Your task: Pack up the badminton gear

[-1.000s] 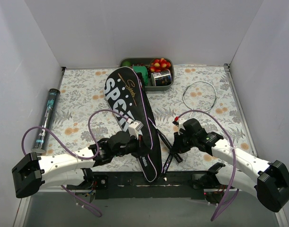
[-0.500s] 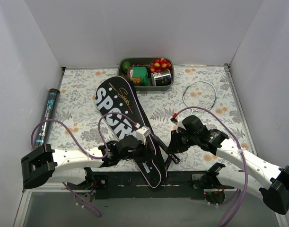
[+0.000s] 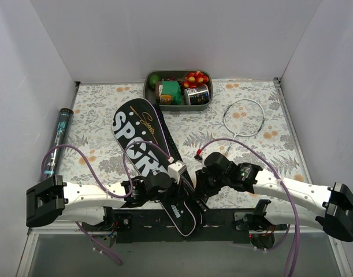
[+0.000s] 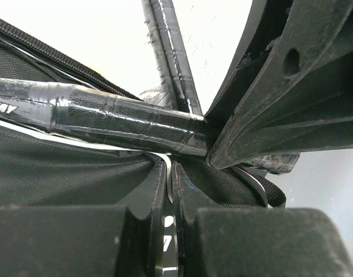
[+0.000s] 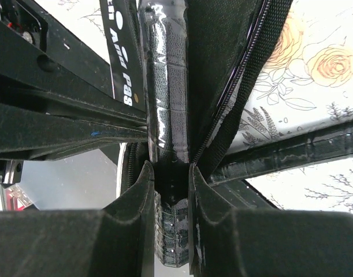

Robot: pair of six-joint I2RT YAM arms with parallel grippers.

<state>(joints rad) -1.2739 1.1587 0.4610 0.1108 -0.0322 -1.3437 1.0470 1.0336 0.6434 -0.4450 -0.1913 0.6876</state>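
My left tool pinches the cover at its near end, steadying it on the table. My right tool grips the racket handle narrowly, probably to feed it inside.

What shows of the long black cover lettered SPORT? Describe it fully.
The long black racket-shaped fabric cover bears white SPORT lettering and gold script. It lies diagonal on the floral tablecloth, wide end far-left, narrow end near the arms' bases. Its zipped edge gapes; the left gripper pinches the fabric, and the right gripper holds a black racket handle at its mouth.
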